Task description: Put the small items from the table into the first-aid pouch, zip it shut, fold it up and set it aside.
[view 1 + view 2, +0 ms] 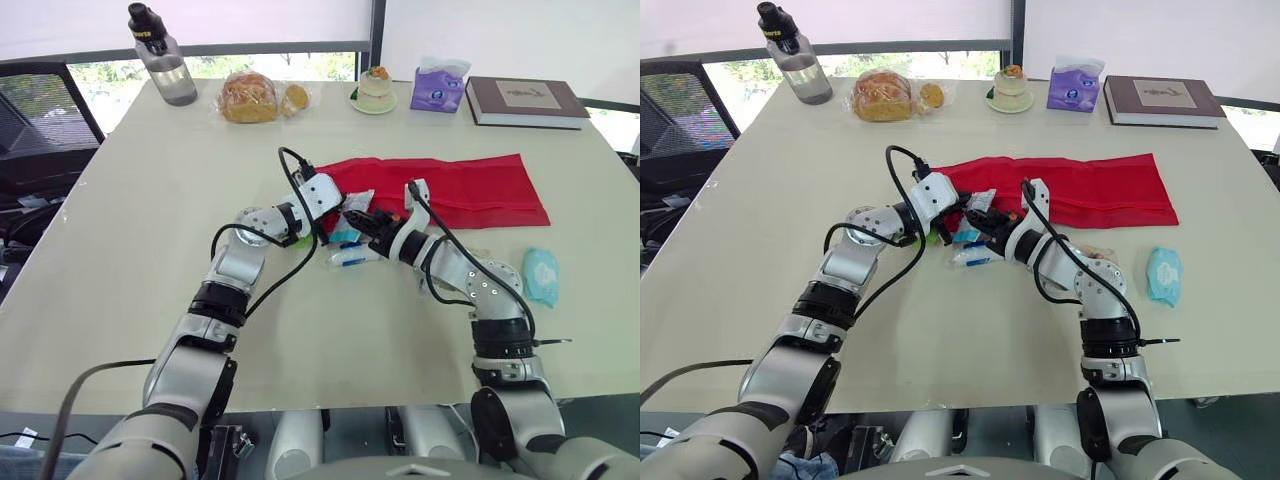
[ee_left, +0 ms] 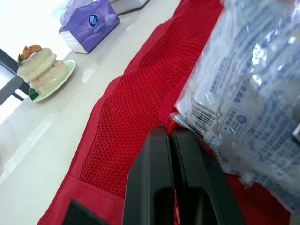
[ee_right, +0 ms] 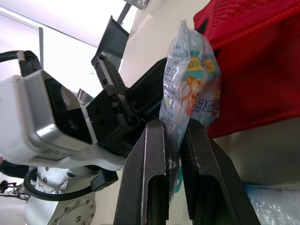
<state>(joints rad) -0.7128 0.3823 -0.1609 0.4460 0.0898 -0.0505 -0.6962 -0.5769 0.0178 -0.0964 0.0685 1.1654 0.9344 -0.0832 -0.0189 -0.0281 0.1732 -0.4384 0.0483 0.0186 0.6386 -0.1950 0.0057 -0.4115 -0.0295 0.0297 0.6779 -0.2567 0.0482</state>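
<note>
The red first-aid pouch [image 1: 470, 190] lies flat across the middle of the table, its mesh lining [image 2: 136, 108] showing at the left end. My left gripper [image 2: 170, 133] is at that left end, shut on the edge of the mesh. My right gripper [image 3: 173, 124] is just beside it, shut on a clear printed packet [image 3: 190, 89] held upright at the pouch's left end. A few small blue-and-white items [image 1: 345, 250] lie on the table under the two grippers. A teal packet [image 1: 541, 275] lies to the right, beyond my right arm.
Along the far edge stand a water bottle [image 1: 165, 60], bagged bread [image 1: 250, 97], a small cake on a plate [image 1: 374, 92], a purple tissue box [image 1: 438, 88] and a book [image 1: 525, 100]. A black chair [image 1: 40, 120] is at the left.
</note>
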